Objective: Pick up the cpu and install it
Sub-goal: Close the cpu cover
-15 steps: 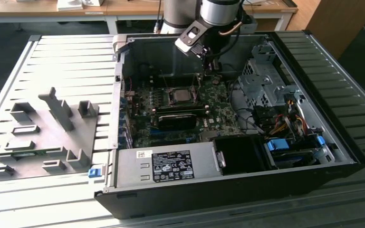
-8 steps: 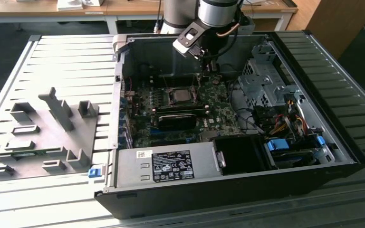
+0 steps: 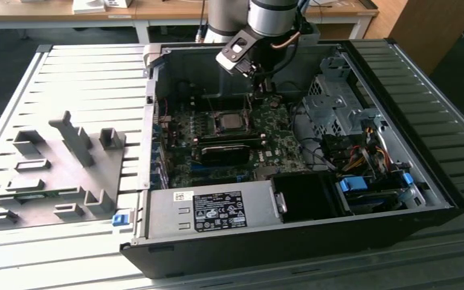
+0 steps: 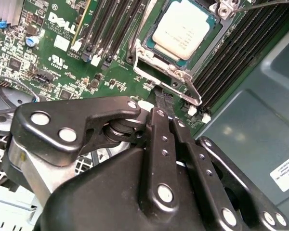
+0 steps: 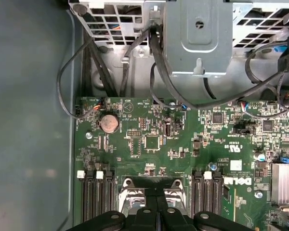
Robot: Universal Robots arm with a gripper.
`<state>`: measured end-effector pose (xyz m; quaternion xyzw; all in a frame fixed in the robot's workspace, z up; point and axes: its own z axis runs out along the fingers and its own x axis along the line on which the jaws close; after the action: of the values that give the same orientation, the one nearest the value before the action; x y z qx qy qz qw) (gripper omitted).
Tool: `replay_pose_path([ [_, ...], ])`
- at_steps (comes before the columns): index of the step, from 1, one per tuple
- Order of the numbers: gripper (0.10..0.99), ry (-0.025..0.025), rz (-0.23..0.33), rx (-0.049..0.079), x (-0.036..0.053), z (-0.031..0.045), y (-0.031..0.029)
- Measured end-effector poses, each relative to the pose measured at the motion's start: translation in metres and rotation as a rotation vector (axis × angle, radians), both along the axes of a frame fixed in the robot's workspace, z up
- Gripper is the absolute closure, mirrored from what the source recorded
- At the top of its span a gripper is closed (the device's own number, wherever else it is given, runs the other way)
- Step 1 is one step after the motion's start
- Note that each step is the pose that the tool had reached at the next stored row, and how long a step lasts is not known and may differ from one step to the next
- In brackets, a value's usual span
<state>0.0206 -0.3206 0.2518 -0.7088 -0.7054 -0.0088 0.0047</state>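
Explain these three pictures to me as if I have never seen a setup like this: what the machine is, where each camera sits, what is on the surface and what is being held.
The machine is a single robot arm reaching down into an open desktop computer case that lies on a slatted metal table. The exterior view looks at the whole scene from off the arm. The two wrist views come from cameras riding on the arm, looking down past its black gripper at the green motherboard. In the second wrist view the cpu, a shiny square chip, already sits in its metal-framed socket. The gripper's fingers are closed together and hold nothing, beside the socket. On the exterior view's left, a grey plastic fixture rests on the table.
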Motion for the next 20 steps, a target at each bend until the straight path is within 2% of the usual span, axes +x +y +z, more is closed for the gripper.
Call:
replay_pose_path([
  [14, 0.98, 0.0, 0.0, 0.0, -0.0053, -0.0084, 0.0],
  [20, 0.98, 0.0, 0.0, 0.0, -0.011, -0.0134, 0.0],
])
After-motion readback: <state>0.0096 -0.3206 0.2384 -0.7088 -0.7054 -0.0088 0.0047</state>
